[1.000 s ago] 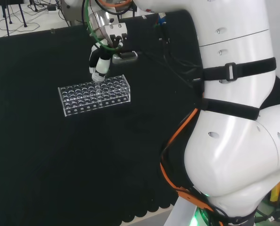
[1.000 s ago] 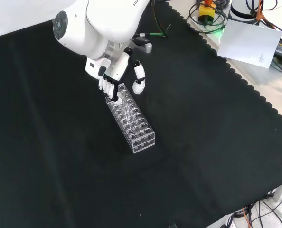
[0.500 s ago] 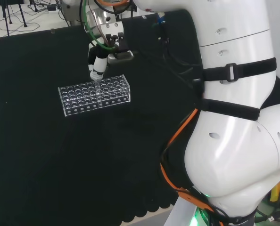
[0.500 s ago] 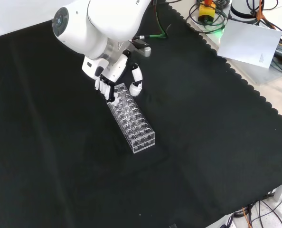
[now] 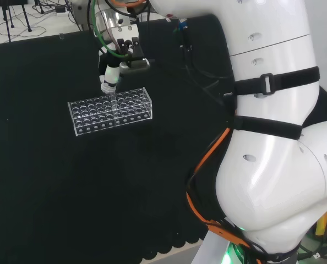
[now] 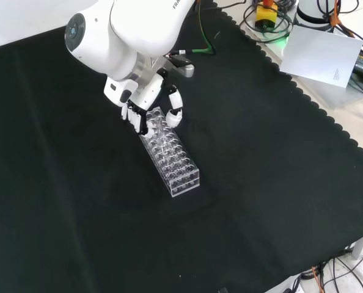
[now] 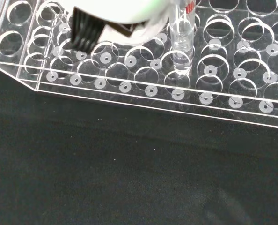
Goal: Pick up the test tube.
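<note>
**Hand at the far end of the rack, tube rising from a hole**

A clear plastic test tube rack (image 6: 169, 151) lies on the black cloth (image 6: 261, 183), its long side running down and to the right in the front view. The hand (image 6: 146, 107) hangs over the rack's upper end there, with its fingers (image 6: 135, 117) curled downward toward the top row of holes and the thumb (image 6: 174, 113) set apart just beside the rack's right edge. In the head view the hand (image 5: 110, 77) points down at the rack (image 5: 110, 110) near its back edge. The wrist view shows one clear test tube (image 7: 181, 44) standing upright in a hole of the rack (image 7: 143, 84), its upper part running up between blurred parts of the hand (image 7: 120, 16). The fingers and thumb are apart, not closed on the tube's top.
</note>
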You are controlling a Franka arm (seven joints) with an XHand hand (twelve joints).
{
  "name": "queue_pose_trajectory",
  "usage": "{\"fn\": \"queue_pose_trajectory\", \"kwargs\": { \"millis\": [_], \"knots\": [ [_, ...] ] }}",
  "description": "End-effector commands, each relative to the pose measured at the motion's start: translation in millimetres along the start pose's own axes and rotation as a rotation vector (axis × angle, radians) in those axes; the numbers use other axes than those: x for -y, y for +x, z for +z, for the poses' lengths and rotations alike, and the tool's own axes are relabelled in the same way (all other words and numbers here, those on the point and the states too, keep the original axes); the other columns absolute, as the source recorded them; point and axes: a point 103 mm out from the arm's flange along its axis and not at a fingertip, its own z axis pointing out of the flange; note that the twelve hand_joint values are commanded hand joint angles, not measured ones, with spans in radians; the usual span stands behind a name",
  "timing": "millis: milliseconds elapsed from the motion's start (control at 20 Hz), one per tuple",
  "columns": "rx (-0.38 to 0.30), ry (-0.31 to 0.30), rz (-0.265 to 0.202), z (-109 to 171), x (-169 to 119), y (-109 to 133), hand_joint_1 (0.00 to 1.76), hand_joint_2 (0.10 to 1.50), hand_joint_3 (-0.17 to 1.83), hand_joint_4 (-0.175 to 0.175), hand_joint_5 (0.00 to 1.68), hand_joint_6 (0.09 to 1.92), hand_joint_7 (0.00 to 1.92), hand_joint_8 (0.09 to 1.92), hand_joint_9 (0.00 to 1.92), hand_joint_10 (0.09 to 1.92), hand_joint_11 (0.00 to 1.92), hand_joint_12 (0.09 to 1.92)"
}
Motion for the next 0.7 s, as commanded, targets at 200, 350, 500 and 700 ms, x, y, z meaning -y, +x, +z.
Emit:
{"fn": "queue_pose_trajectory", "kwargs": {
  "millis": [200,350,500,700],
  "knots": [
    [0.009,-0.009,0.022,1.9,0.0,-1.4,1.15,0.58,0.73,-0.175,0.77,0.93,1.04,0.95,0.86,0.82,0.60,1.34],
    [0.005,-0.018,0.030,2.1,-0.8,-2.7,1.17,0.58,0.74,-0.175,0.85,0.90,1.13,0.92,0.96,0.78,0.70,1.30],
    [-0.022,-0.037,0.050,2.6,-1.8,-4.0,1.18,0.78,0.49,-0.175,1.09,0.82,1.29,0.87,1.13,0.74,0.87,1.25],
    [-0.040,-0.091,0.057,0.1,-1.8,-1.2,1.27,0.74,0.54,-0.175,1.21,0.71,1.31,0.75,1.29,0.72,1.07,1.17]
  ]
}}
